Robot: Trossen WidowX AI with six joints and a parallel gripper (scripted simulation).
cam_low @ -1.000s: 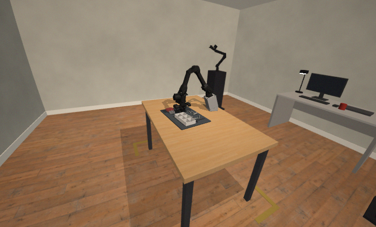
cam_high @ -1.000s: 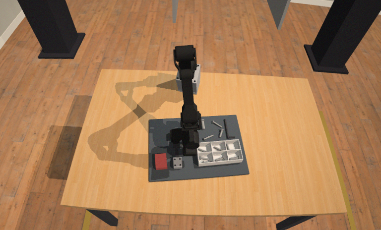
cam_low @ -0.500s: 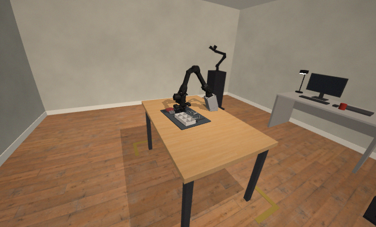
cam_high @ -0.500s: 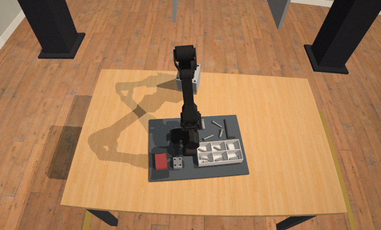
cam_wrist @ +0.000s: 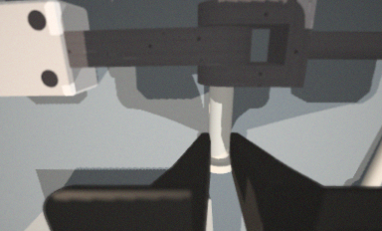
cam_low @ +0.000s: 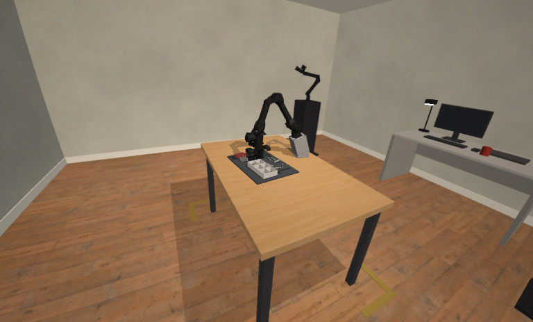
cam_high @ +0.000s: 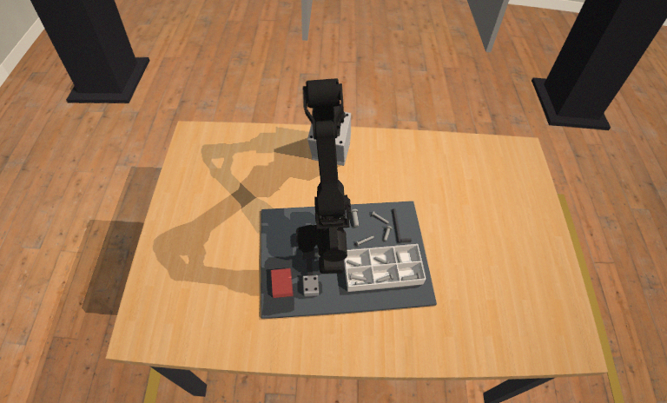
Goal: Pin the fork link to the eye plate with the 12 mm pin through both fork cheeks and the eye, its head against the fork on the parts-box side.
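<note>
In the wrist view my gripper is shut on a light grey pin. The pin's wider head sits between my fingertips. Its shank reaches forward to the near cheek of the dark fork link, and its far end is hidden there. The dark eye plate runs from a white block into the fork. In the top view my gripper is low over the dark mat, just left of the parts box, and it hides the fork.
A red block stands left of the white block. Loose pins and a dark bar lie behind the parts box. The arm's grey base is at the table's back edge.
</note>
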